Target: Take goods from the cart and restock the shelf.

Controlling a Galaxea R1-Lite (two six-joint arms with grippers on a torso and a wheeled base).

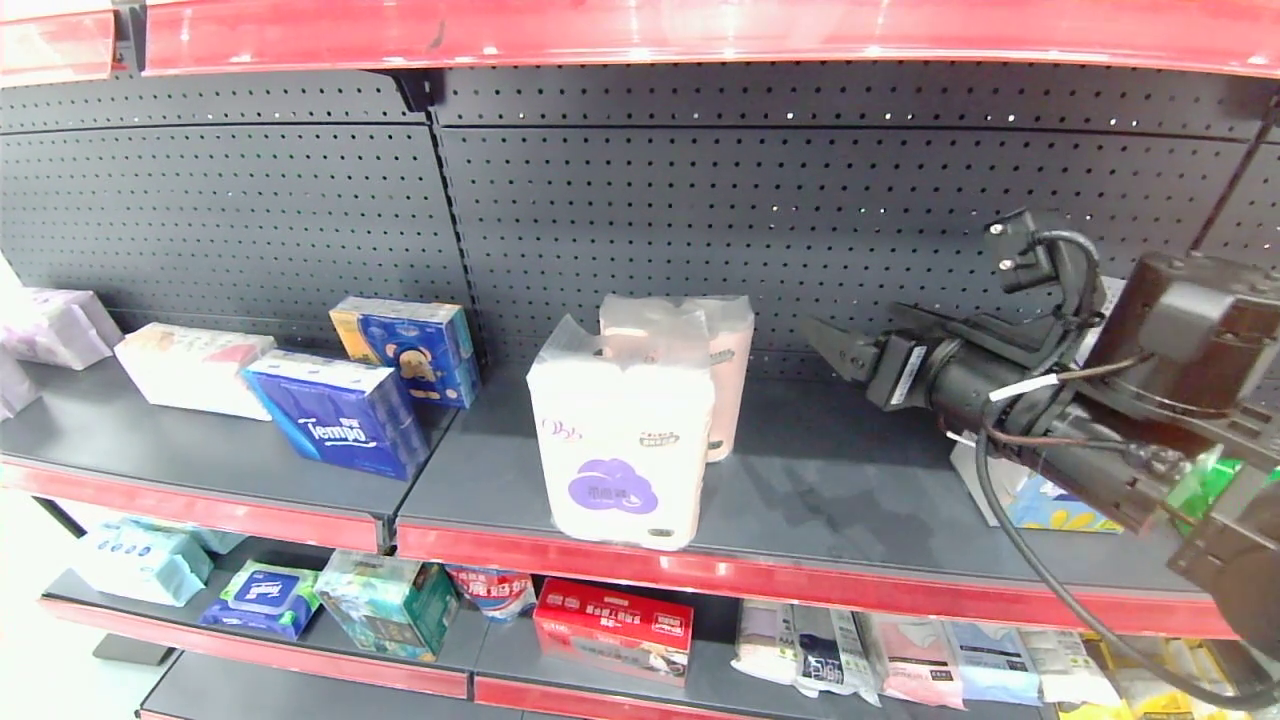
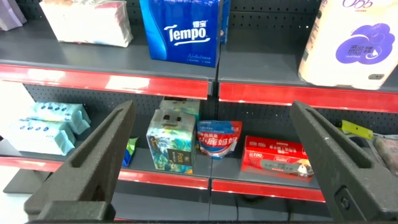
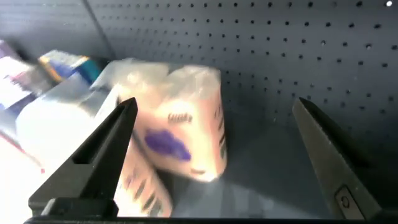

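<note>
Right gripper (image 1: 845, 345) at 3 o'clock of pink plastic-wrapped toilet-roll pack (image 1: 728, 345). Jaws spread, pinching nothing, near pack but apart from it. Pack stands upright on dark grey shelf with red front lip (image 1: 850, 490), back near black pegboard (image 1: 700, 200), just behind white roll pack with purple cloud print (image 1: 620, 440) at its 7 o'clock. I read this as deep placement, keeping front row tidy. Left gripper (image 2: 212, 106) jaws spread too, empty, parked low before lower shelves (image 2: 174, 177), out of way.
</note>
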